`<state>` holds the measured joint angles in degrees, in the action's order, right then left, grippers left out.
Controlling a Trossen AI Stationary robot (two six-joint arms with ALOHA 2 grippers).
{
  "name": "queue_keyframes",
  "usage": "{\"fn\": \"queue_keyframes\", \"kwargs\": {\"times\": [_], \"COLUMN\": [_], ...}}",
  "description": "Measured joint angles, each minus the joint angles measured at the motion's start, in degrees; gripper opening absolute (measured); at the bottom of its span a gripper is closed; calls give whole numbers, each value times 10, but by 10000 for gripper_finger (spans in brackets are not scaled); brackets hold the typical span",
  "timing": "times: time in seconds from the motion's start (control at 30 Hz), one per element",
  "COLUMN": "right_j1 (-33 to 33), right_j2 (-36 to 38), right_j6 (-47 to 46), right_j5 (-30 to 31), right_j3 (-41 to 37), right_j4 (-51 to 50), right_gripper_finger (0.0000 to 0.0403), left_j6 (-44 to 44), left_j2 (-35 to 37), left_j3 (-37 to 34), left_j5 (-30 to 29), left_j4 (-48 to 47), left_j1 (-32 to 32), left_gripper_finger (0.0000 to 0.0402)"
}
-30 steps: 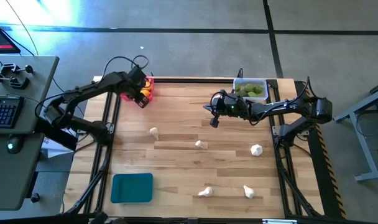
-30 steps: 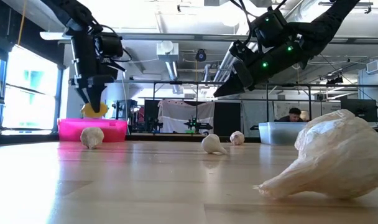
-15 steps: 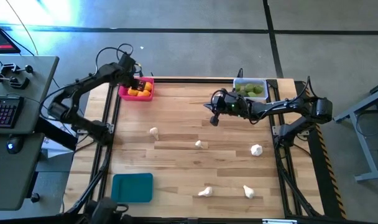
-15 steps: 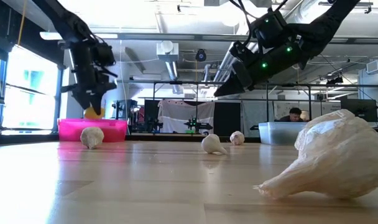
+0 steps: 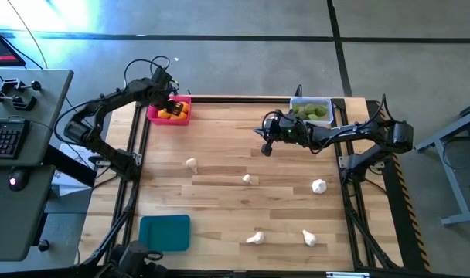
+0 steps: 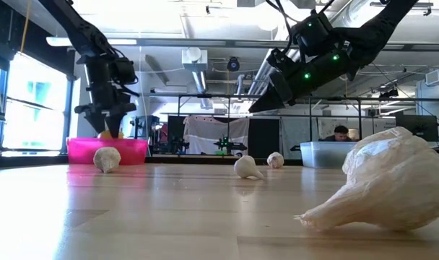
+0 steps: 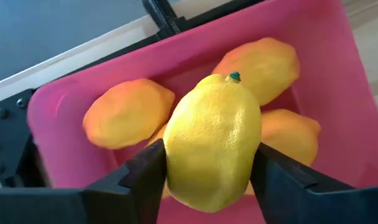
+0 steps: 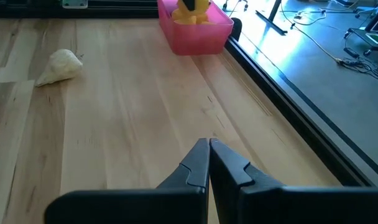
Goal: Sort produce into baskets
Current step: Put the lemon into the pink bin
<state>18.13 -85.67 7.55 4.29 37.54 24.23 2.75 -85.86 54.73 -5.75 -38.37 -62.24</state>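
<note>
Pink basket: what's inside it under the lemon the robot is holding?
In the pink basket, at least four more yellow-orange lemons lie under the lemon between the left gripper fingers. That lemon covers the basket's middle, so anything beneath it is hidden.

One camera looks straight down on the whole desk [image 5: 243,147]. Another sits at desk-top level, facing the room. The left wrist camera hangs close above the pink basket [image 7: 326,56], which the right wrist camera sees from far across the desk.
</note>
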Motion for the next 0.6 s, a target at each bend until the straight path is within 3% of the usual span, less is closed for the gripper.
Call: {"fn": "queue_keyframes", "kwargs": {"times": [0.27,0.6], "right_j1": [0,0], "right_j2": [0,0], "right_j6": [0,0], "right_j5": [0,0], "right_j3": [0,0], "right_j4": [0,0], "right_gripper_finger": [0,0], "left_j6": [-22,-40], "left_j2": [18,-7], "left_j3": [44,46], "left_j5": [-18,-12], "left_j4": [-42,-34], "left_j1": [2,12], "left_gripper_finger": [235,198]}}
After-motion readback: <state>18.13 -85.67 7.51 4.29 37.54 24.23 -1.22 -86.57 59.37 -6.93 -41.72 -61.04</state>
